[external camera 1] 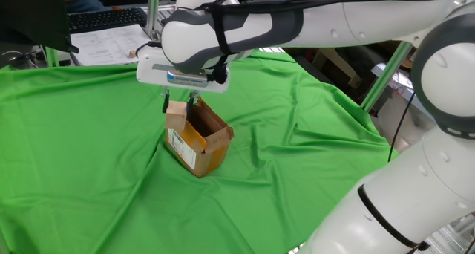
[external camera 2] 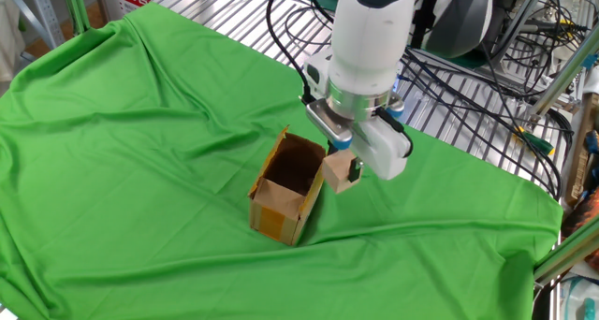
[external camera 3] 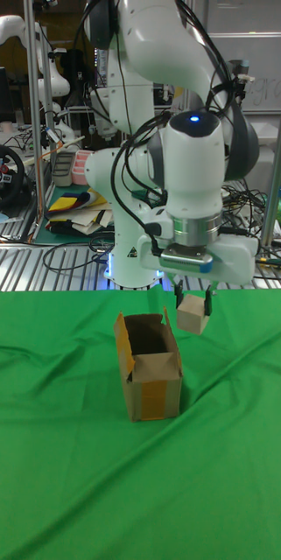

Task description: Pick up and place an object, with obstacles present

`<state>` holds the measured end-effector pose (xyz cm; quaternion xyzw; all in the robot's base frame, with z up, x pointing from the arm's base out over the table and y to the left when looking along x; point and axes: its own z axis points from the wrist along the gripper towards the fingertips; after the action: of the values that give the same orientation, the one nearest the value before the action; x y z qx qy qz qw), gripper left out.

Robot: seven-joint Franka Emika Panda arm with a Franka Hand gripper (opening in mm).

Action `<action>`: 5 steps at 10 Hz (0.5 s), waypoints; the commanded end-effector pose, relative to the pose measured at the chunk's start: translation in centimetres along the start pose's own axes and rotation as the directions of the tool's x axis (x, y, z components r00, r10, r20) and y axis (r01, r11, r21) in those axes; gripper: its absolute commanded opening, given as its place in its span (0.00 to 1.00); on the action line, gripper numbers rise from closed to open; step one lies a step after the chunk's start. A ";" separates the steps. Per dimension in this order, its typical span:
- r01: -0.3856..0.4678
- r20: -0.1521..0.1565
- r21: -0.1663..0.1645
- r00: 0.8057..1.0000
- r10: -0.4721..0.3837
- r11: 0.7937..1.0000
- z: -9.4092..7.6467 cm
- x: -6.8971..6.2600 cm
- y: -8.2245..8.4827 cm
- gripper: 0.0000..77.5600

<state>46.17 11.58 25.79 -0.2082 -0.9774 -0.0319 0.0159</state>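
Note:
A small light-tan wooden cube (external camera 3: 191,315) hangs in the air, and my gripper (external camera 3: 193,305) is shut on it. The cube (external camera 2: 339,171) sits just beside the upper rim of the brown cardboard box (external camera 2: 284,188), at about the height of its raised flaps, tilted a little. In one fixed view the cube (external camera 1: 177,111) shows right under the gripper (external camera 1: 179,104) and overlaps the box's near flap. The box (external camera 1: 197,141) stands open on the green cloth with a white label facing the front left. The box (external camera 3: 149,366) is to the left of the cube in the tall view.
A green cloth (external camera 2: 140,170) with folds covers the table. A metal grid shelf (external camera 2: 234,16) with cables runs along the far edge behind the arm. A keyboard and papers (external camera 1: 107,24) lie past the cloth's far side. The robot's white arm links (external camera 1: 415,187) fill the right side.

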 end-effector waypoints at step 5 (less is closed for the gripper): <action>-0.048 0.018 -0.009 0.999 0.048 0.999 2.4 -0.5 2.4 0.02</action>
<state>46.90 12.68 24.69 -0.2203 -0.9749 -0.0305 0.0128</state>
